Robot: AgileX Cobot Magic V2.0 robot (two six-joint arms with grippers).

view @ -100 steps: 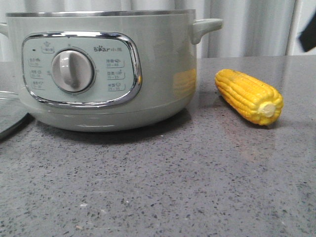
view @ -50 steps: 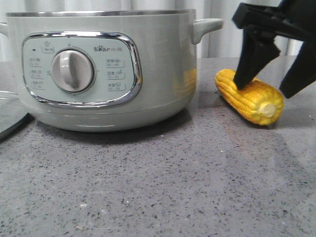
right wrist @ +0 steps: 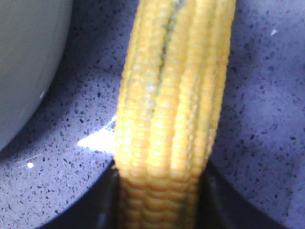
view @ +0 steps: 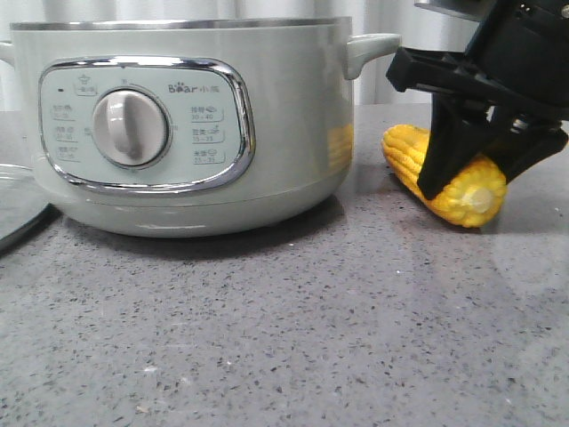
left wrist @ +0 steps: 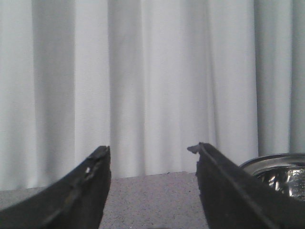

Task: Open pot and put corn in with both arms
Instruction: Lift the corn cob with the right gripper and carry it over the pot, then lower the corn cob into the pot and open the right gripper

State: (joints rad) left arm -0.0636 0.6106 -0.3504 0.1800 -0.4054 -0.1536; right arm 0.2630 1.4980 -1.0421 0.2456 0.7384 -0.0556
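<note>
The pale green pot (view: 187, 124) stands at the left on the grey table, with no lid showing on its steel rim. Its wall also shows in the right wrist view (right wrist: 28, 57). The yellow corn (view: 462, 191) lies on the table to the right of the pot. My right gripper (view: 476, 173) straddles its middle from above, and its black fingers (view: 440, 165) press on both sides. In the right wrist view the corn (right wrist: 171, 109) fills the gap between the fingers of the right gripper (right wrist: 161, 200). My left gripper (left wrist: 151, 150) is open and empty, facing the curtain.
A glass lid (view: 13, 205) lies flat on the table at the left of the pot. A shiny rim (left wrist: 281, 171) shows beside my left gripper's finger. A white curtain hangs behind the table.
My right gripper came into view from the upper right, dropped over the corn and closed on its sides. The corn shifted slightly to the left. The pot and lid have not moved.
</note>
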